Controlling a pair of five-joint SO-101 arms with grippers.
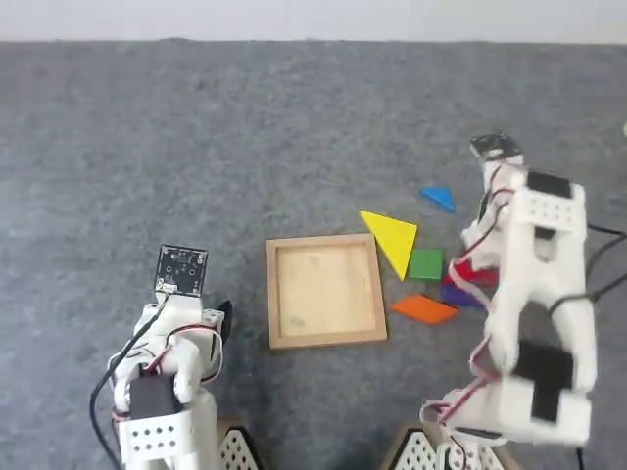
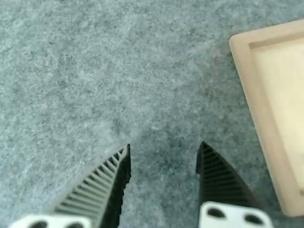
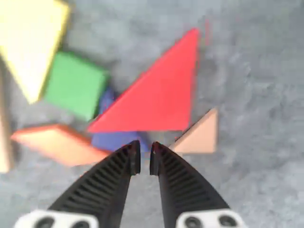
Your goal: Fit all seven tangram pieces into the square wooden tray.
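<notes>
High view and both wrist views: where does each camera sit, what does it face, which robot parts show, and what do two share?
High view: fixed above the table, looking down on wooden tray, loose pieces, left arm, right arm.
Left wrist view: on left arm, looking past its open left end effector at the tray's corner.
Right wrist view: on right arm, looking past its shut right end effector at the red triangle.
Shared: high and left wrist views both show the tray.

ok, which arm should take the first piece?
Right. The right gripper hangs right by the red triangle; the left gripper is over bare carpet, across the wooden tray from it.
</notes>
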